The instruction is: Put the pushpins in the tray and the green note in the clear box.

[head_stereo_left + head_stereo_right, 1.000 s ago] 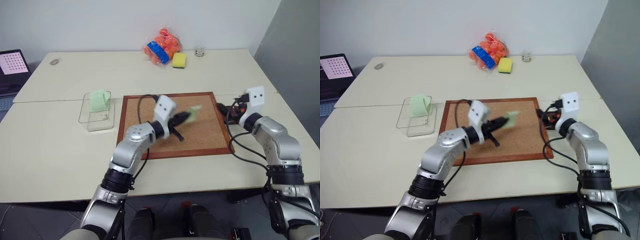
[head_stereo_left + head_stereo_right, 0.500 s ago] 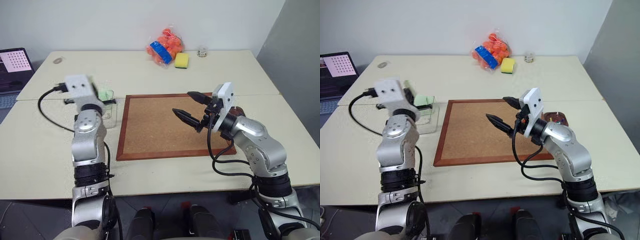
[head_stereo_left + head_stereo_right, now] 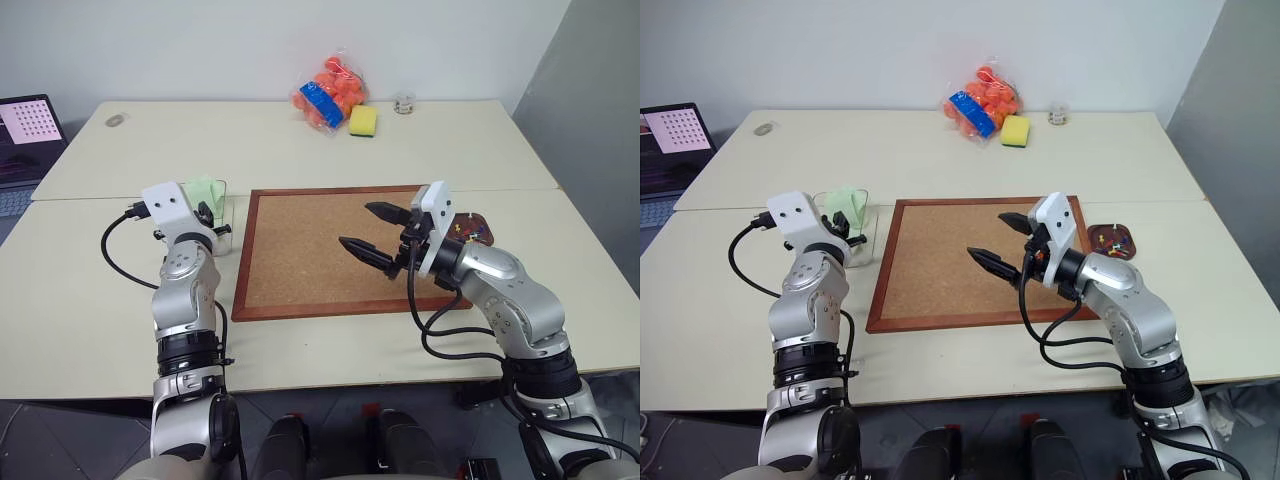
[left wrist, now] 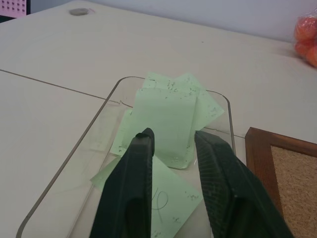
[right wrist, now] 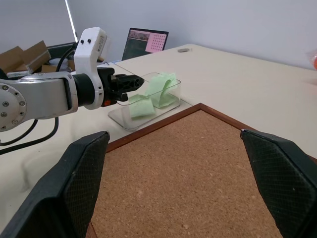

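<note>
The clear box [image 4: 66, 182] stands left of the cork board and holds several pale green notes. One green note [image 4: 163, 124] stands upright in it, just ahead of my left gripper [image 4: 174, 136]. That gripper reaches into the box with its fingers apart, and the note is not pinched. My right gripper [image 3: 358, 225] hovers wide open over the cork board [image 3: 310, 260], holding nothing. The small reddish-brown tray [image 3: 1101, 241] sits right of the board, behind my right arm. Coloured pushpins [image 3: 1118, 240] lie in it.
A bag of orange pieces [image 3: 328, 90], a yellow-and-green sponge [image 3: 360, 121] and a small glass jar [image 3: 403, 103] stand at the table's far edge. A laptop [image 3: 25, 125] is at the far left. A small round object [image 3: 117, 120] lies near it.
My left arm swung left from over the cork board to the clear box with the green note, and its fingers parted. My right gripper moved from the tray to over the board.
</note>
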